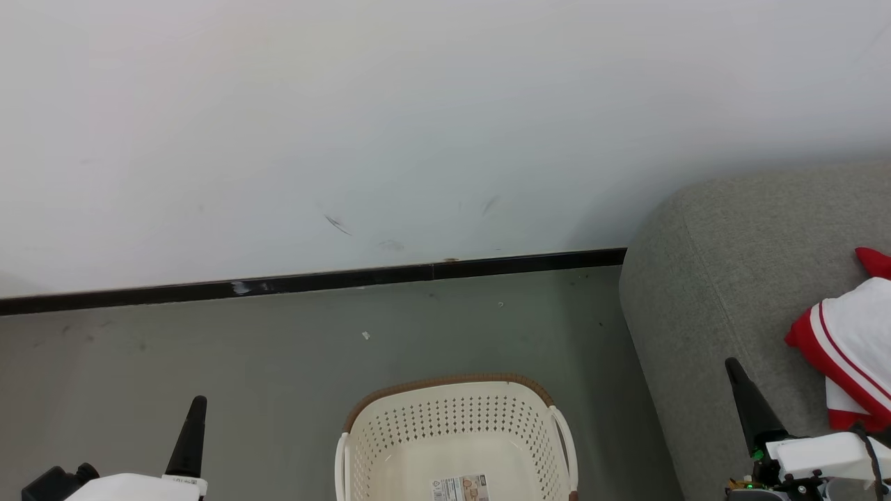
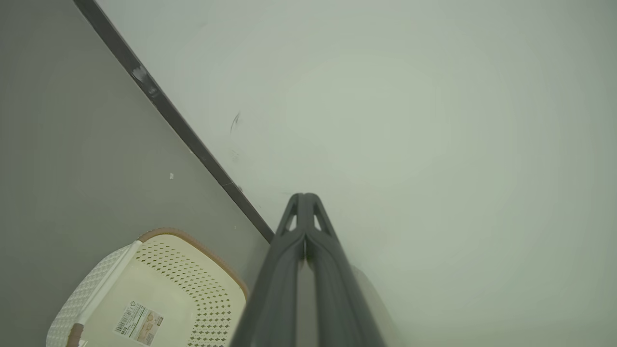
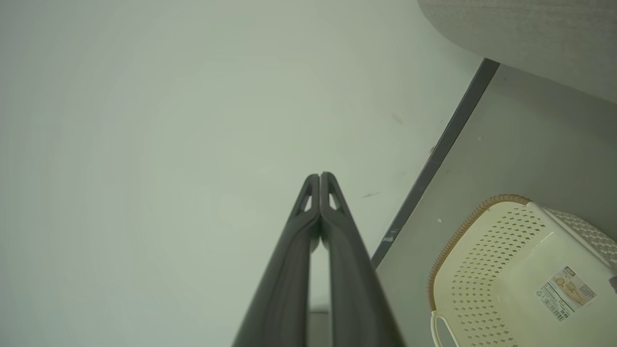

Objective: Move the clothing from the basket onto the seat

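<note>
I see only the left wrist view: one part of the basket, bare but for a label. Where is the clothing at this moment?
Observer: The clothing, red and white, lies in a heap on the seat, at the right edge of the head view.
Operator: Is the other side of the basket bare as well?
Observer: The right wrist view shows the basket from that side: only the label lies inside. Its near end is cut off.
Operator: Does the right gripper hold anything?
Observer: No. The right gripper is shut on nothing and stands apart from the clothing, on its left in the head view.
</note>
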`<state>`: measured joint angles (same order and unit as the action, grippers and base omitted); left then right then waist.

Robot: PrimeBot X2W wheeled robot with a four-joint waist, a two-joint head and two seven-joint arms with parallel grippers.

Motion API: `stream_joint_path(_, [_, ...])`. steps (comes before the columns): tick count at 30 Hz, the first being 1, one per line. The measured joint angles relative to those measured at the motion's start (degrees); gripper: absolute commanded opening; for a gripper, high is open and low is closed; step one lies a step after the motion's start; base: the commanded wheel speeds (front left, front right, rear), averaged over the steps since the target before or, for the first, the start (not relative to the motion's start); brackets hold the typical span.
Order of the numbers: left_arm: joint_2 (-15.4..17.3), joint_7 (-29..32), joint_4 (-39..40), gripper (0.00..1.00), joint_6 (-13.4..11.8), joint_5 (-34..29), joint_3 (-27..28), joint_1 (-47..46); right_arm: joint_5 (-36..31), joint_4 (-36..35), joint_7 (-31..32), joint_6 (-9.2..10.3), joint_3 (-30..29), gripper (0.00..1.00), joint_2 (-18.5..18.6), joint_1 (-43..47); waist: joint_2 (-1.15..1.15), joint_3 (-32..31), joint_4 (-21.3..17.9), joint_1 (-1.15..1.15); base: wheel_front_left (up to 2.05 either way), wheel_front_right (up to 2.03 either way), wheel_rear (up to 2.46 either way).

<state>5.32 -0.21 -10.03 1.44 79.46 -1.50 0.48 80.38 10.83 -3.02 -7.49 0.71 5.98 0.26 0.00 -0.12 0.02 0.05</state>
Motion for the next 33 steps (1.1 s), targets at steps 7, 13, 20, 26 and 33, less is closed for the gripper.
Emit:
stream_joint_path(7, [-0.3,1.2,-0.8,0.0,1.3,5.3,0.9,-0.5,6.1,1.1,0.8,0.0,-0.1,0.0,0.5,-0.8,0.0,0.1,0.0,-0.01,0.0,0.0,0.0])
stream_joint_path(13, [-0.6,2.4,-1.7,0.0,2.6,9.8,1.6,-1.5,11.6,2.4,1.8,0.0,-0.1,0.0,1.0,-1.9,0.0,0.2,0.0,-0.01,0.0,0.0,0.0])
stream_joint_path(20, [-1.2,3.7,-2.5,0.0,3.8,15.0,2.6,-2.6,17.8,3.0,2.6,0.0,-0.2,0.0,1.4,-3.1,0.0,0.3,0.0,-0.02,0.0,0.0,0.0])
stream_joint_path(26, [-1.2,3.7,-3.1,0.0,4.3,15.3,2.6,-2.6,17.9,3.1,2.6,0.0,-0.2,0.0,1.4,-3.1,0.0,0.3,0.0,-0.02,0.0,0.0,0.0])
stream_joint_path(33, [-1.2,3.7,-3.4,0.0,4.3,15.3,2.6,-2.6,17.9,3.3,2.6,0.0,-0.2,0.0,1.4,-3.1,0.0,0.2,0.0,-0.02,0.0,0.0,0.0])
